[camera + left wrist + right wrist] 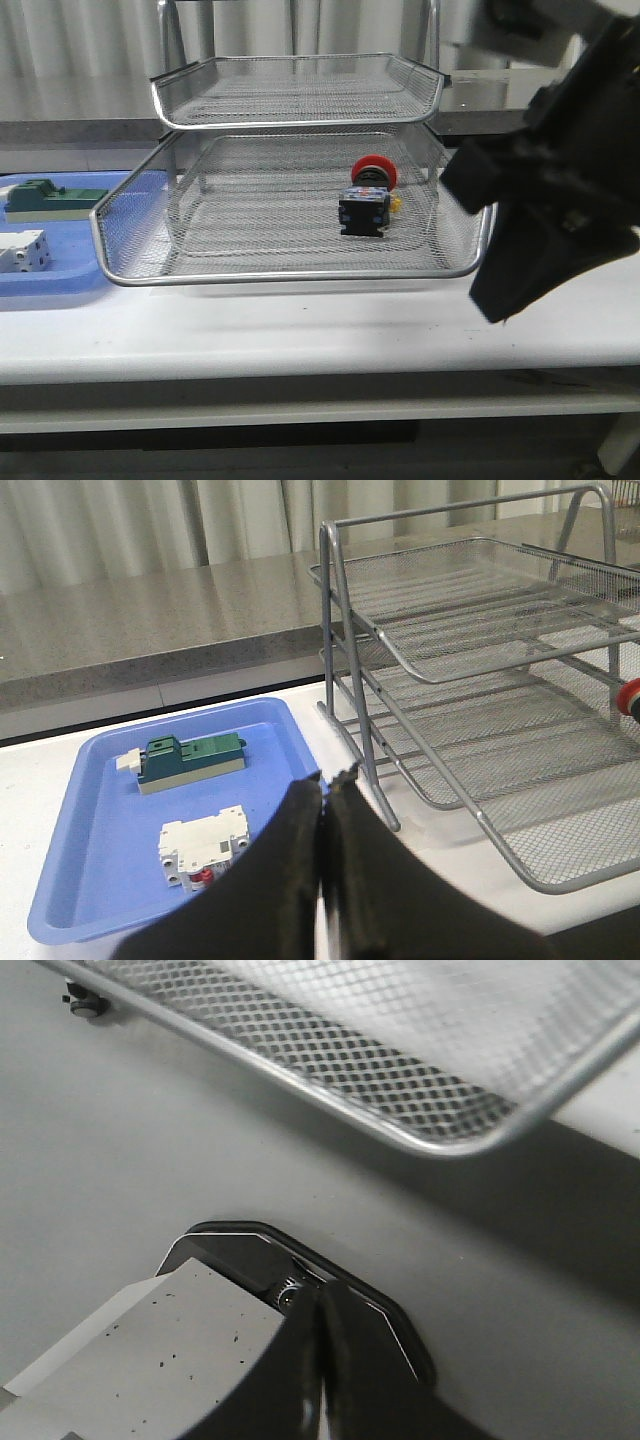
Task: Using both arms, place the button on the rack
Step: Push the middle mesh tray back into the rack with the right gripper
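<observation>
On the rack's [300, 262] lower mesh tray we see the button [368, 200] lying released, both grippers, left [323, 790] and right [315, 1305], pinched closed and empty, so placement looks done and only retreat remains.

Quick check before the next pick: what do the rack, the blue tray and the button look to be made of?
The rack: metal by the look, fine silver wire mesh with shiny chrome-like rims that catch the light. The blue tray: probably plastic, smooth, evenly coloured, with rounded moulded edges. The button: seemingly plastic, with a matte red cap over a dark blocky body; too small to be sure.
</observation>
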